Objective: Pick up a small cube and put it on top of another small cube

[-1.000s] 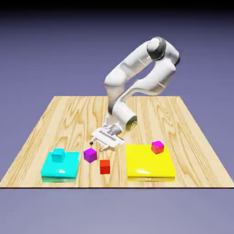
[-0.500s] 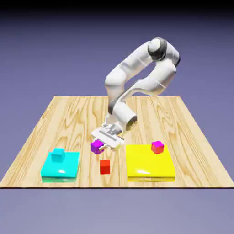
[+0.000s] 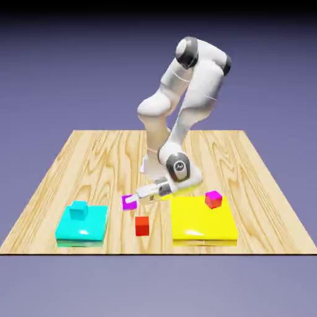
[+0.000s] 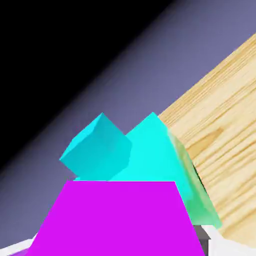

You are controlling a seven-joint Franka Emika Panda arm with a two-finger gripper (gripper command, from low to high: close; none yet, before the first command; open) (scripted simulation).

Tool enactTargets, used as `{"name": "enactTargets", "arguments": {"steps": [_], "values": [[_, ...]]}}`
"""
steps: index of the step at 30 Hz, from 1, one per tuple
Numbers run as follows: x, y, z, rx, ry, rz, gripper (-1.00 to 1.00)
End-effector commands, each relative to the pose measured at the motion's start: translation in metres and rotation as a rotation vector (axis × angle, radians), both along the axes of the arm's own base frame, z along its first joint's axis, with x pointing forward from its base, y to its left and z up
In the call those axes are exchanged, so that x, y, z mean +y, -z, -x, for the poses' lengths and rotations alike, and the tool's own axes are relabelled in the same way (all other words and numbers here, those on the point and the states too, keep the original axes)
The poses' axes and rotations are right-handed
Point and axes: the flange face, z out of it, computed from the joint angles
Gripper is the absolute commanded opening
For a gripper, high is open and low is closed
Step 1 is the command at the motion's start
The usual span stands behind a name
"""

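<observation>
The small violet-purple cube (image 3: 129,202) hangs just above the table, between the cyan and yellow slabs, with my gripper (image 3: 135,199) shut on it. The hand lies tilted over, pointing toward the exterior view's left. In the hand view the violet cube (image 4: 120,220) fills the bottom, and one grey fingertip (image 4: 206,237) shows at its right edge. Beyond it, a small cyan cube (image 4: 97,147) sits on a cyan slab (image 4: 167,150). In the exterior view that cyan cube (image 3: 78,210) is left of the held cube.
The cyan slab (image 3: 83,229) lies at the front left and a yellow slab (image 3: 201,229) at the front right, carrying a pinkish-magenta cube (image 3: 213,199). A red cube (image 3: 142,225) rests on the wooden table (image 3: 93,161) between the slabs, just in front of the gripper.
The jaws closed on the violet cube and raised it off the table. The hand has since rolled over to point left, and the upper arm swung left.
</observation>
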Motion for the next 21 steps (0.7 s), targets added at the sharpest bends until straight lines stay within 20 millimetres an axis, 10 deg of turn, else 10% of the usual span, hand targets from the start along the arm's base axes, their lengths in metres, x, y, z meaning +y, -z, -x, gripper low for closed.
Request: {"name": "enactTargets", "arguments": {"steps": [1, 5, 21], "values": [[0.003, -0.005, -0.01, 0.007, 0.032, -0.014, -1.0], [0.015, -0.029, -0.044, 0.056, 0.131, -0.075, -1.0], [0.087, -0.002, -0.036, 0.734, -0.114, 0.129, -1.0]]}}
